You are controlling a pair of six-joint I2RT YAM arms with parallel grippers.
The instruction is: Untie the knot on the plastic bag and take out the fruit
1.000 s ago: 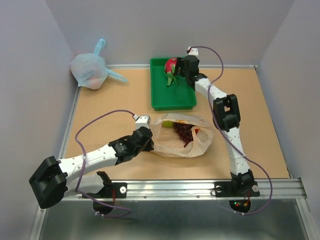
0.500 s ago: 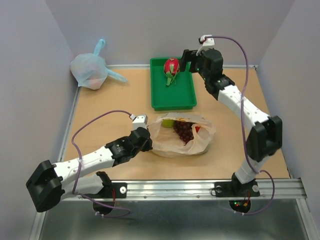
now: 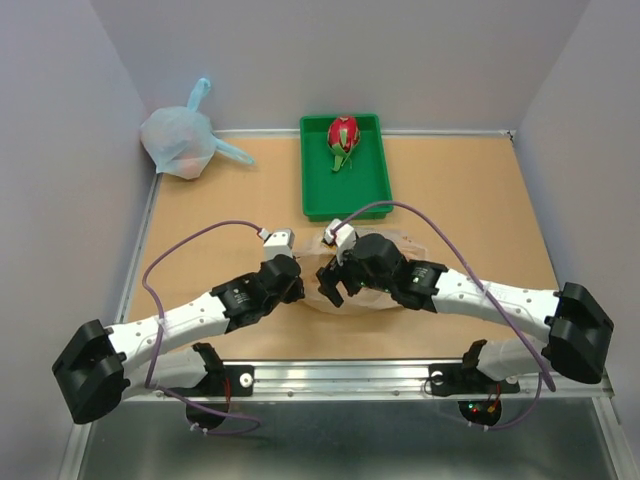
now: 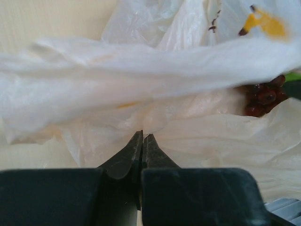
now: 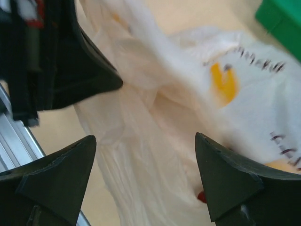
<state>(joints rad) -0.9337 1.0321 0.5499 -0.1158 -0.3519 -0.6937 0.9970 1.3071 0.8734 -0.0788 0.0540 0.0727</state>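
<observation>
The peach-orange plastic bag (image 3: 312, 260) lies open at the table's middle, partly covered by my right arm. My left gripper (image 3: 302, 286) is shut on the bag's left edge; in the left wrist view the closed tips (image 4: 142, 135) pinch the thin plastic (image 4: 117, 70). Dark grapes (image 4: 263, 96) show inside the bag. My right gripper (image 3: 335, 290) is open and empty just above the bag's left part, close to the left gripper; in its wrist view (image 5: 145, 139) the bag (image 5: 197, 94) lies between the jaws. The red dragon fruit (image 3: 343, 134) lies in the green tray (image 3: 365, 195).
A pale blue knotted bag (image 3: 180, 140) sits at the far left corner. The green tray stands just behind the peach bag; its corner shows in the right wrist view (image 5: 282, 19). The left gripper's black body (image 5: 70, 70) is very near the right jaws.
My right arm left the dragon fruit in the green tray and swung down to the bag, beside the left gripper. The left gripper kept its hold on the bag's edge.
</observation>
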